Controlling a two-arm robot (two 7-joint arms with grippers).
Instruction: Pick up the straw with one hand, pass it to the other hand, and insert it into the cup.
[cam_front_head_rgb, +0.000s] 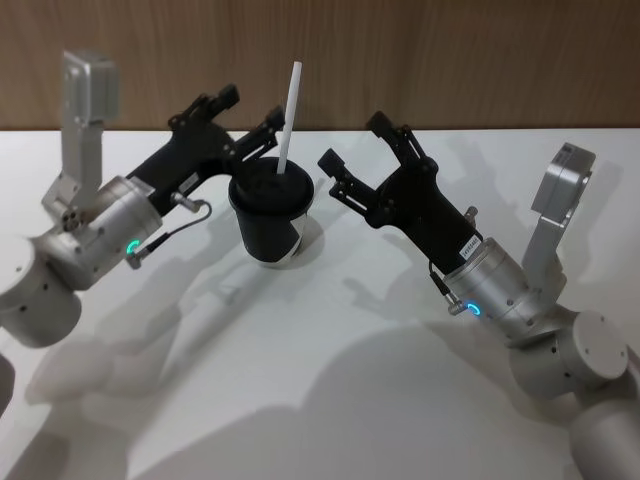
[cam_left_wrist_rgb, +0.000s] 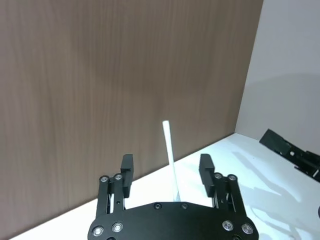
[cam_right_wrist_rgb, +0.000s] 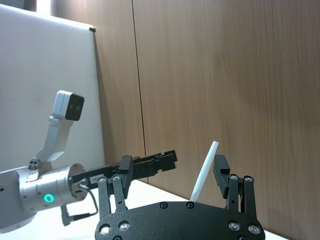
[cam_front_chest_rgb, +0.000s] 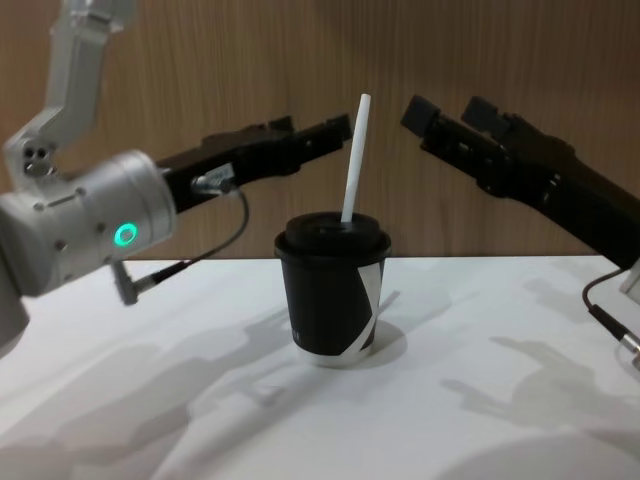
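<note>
straw (cam_front_head_rgb: 289, 115) stands in cup (cam_front_head_rgb: 269, 220) lid, toward worktop's far edge | my left gripper (cam_front_head_rgb: 251, 125) spread wide, empty, just left of straw | right gripper (cam_front_head_rgb: 362, 143) spread wide, empty, beside it | straw light, thin, crushable (grip mid-shaft, gently); cup tippable | near worktop bare, wall close behind.

- The straw (cam_front_head_rgb: 289, 115) stands in the lid of the cup (cam_front_head_rgb: 270, 216) and leans a little to the right.
- The left gripper (cam_front_head_rgb: 245, 117) is just left of the straw, its fingers apart and holding nothing.
- The right gripper (cam_front_head_rgb: 358, 142) is on the straw's other side, near it, fingers also apart.
- The cup stands on the white table (cam_front_head_rgb: 330, 370), below and between the two grippers.
</note>
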